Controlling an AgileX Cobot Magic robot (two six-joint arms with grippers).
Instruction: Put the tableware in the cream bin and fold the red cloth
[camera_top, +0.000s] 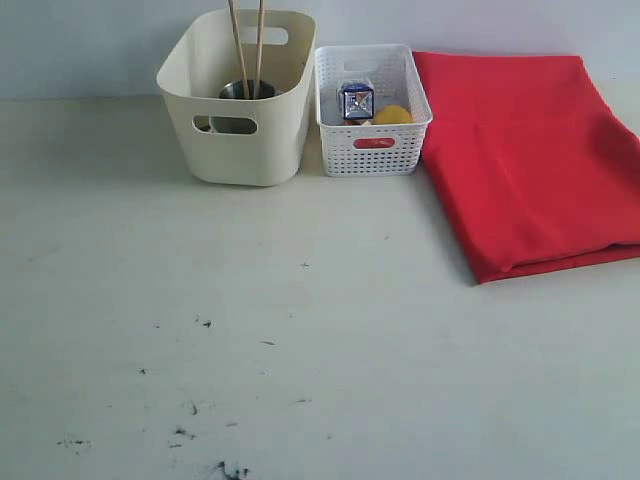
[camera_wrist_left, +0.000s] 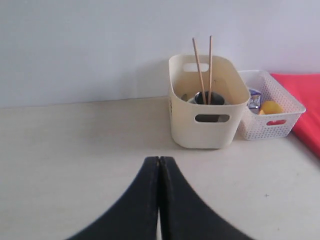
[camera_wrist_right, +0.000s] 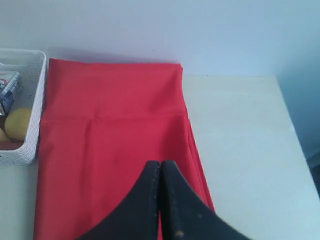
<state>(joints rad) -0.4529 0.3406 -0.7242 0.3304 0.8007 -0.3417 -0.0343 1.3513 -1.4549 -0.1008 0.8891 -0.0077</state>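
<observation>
Both of your grippers are squeezed tight with nothing in them: the left gripper (camera_wrist_left: 158, 160) hangs over the bare table (camera_top: 300, 350) out in front of the cream bin (camera_top: 250, 150), and the right gripper (camera_wrist_right: 160, 164) hangs over the red cloth (camera_top: 530, 150). The chopsticks (camera_top: 240, 50) stand in the cream bin and poke up past its rim, leaning in the steel cup (camera_top: 245, 92). The bin's wall hides whatever else is inside. A white basket (camera_top: 372, 150) sits just beside the cream bin, and the red cloth lies folded flat on the far side of that basket from the bin, its edge right against the basket. The job looks about done, so be careful now. If your right gripper dips down and drags, it could pull the fold open or shove the basket into the cream bin. If your left arm swings over the cream bin, it could knock the tall chopsticks out.
</observation>
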